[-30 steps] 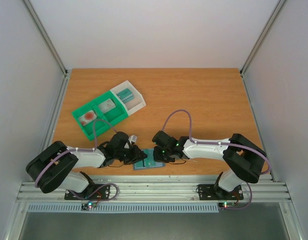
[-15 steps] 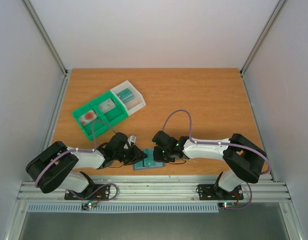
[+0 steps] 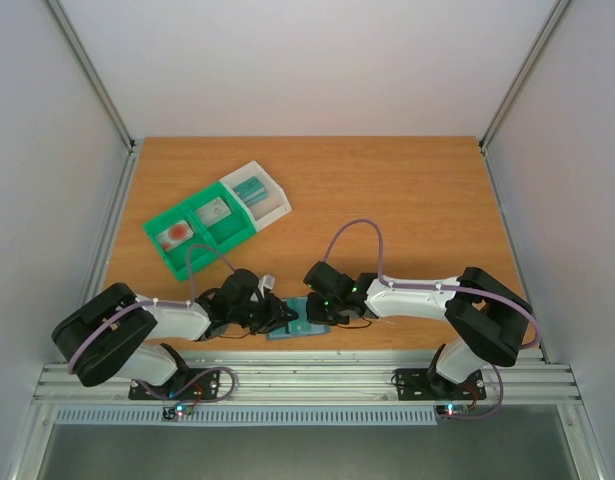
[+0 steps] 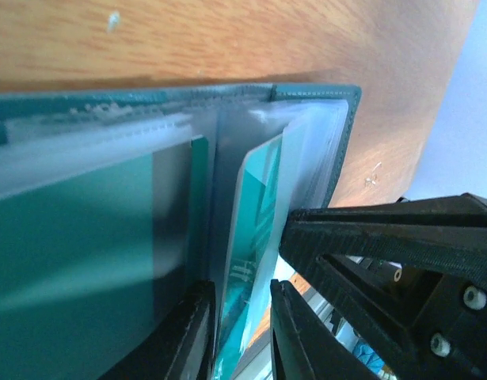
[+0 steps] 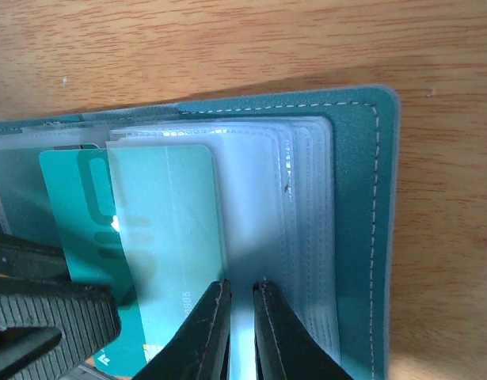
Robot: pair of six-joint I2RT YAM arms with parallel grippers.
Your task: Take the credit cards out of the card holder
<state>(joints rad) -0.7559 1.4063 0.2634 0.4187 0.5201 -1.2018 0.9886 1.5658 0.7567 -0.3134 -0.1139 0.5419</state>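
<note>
So the right hand (image 5: pixel 241 294) clamps a clear sleeve (image 5: pixel 255 206) of the card holder (image 5: pixel 362 198), likely steadying it on the surface (image 5: pixel 227 39); left hand (image 4: pixel 239 297) straddles a teal credit card (image 4: pixel 255 222) sticking partway out, grip unclear.

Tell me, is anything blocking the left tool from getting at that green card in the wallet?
Nothing solid that I can see. The green card sits right between the fingers of the left tool; only a clear sleeve covers part of it. The right tool pinches that sleeve beside the card.
</note>
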